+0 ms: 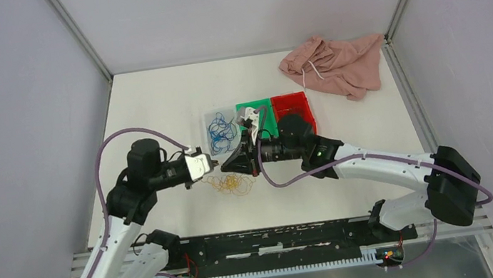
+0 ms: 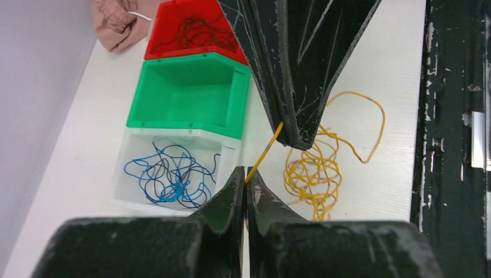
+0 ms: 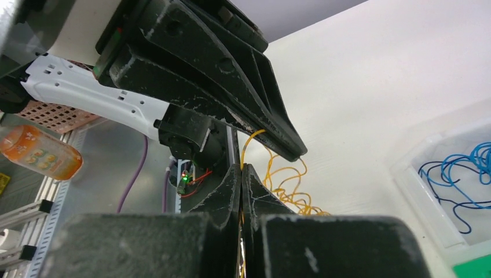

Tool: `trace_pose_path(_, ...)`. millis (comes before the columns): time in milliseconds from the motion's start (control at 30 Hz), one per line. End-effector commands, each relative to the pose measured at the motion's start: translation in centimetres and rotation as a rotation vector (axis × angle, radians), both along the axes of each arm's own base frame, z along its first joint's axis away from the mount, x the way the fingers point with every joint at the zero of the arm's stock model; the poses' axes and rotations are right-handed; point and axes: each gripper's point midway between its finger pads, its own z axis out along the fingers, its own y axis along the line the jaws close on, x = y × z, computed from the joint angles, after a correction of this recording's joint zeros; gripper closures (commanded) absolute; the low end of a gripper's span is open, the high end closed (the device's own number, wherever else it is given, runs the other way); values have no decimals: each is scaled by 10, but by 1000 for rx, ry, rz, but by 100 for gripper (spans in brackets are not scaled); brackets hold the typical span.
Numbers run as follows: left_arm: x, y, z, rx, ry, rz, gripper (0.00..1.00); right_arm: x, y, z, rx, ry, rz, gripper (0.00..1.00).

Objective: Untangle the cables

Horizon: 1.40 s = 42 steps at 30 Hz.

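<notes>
A loose clump of yellow cable [image 1: 233, 183] lies on the white table between my two grippers. One strand [image 2: 265, 152] rises from it, pulled straight between them. My left gripper [image 2: 246, 174] is shut on one end of that strand, and my right gripper [image 3: 241, 168] is shut on it a short way along. In the top view the left gripper [image 1: 212, 165] and right gripper [image 1: 227, 167] meet tip to tip just above the clump. Blue cables [image 2: 168, 176] sit in a clear bin [image 2: 124, 165]. Dark red cables [image 2: 197, 29] lie in a red bin [image 2: 168, 51].
An empty green bin [image 2: 191, 123] stands between the clear and red bins, all three in a row just beyond the grippers. A pink cloth [image 1: 334, 63] with a white drawstring lies at the far right corner. A black rail [image 1: 278, 239] runs along the near edge.
</notes>
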Motion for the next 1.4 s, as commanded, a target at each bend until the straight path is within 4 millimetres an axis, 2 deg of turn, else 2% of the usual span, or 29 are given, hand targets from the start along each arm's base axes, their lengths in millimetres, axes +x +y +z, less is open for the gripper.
trace_pose_path(0, 15, -1, 24, -28, -164, 18, 96, -11, 0, 29, 130, 29, 31, 99)
trace_pose_path(67, 15, -4, 35, -62, -186, 22, 97, -12, 2, 30, 153, 55, 35, 96)
trace_pose_path(133, 11, -8, 46, -103, -177, 3, 97, -13, 5, 32, 177, 84, 48, 88)
trace_pose_path(267, 3, -18, 60, -171, -88, -24, 97, -18, 11, 44, 251, 114, 94, 74)
trace_pose_path(433, 7, -21, 76, -231, -64, 4, 97, -27, 15, 62, 357, 149, 166, 65)
trace_pose_path(567, 8, -24, 89, -273, -42, 16, 97, -28, 19, 62, 373, 177, 184, 66)
trace_pose_path(667, 10, -26, 104, -309, -36, 23, 97, -26, 20, 57, 367, 189, 179, 73)
trace_pose_path(733, 11, -26, 118, -334, -55, 28, 97, -25, 20, 51, 355, 196, 170, 77)
trace_pose_path(900, 18, -28, 152, -379, -90, 40, 97, -22, 20, 34, 344, 229, 143, 79)
trace_pose_path(1067, 18, -32, 176, -419, -88, 27, 97, -23, 25, 27, 370, 277, 170, 86)
trace_pose_path(1367, 20, -32, 209, -452, -143, 23, 97, -19, 32, -16, 290, 344, 154, 88)
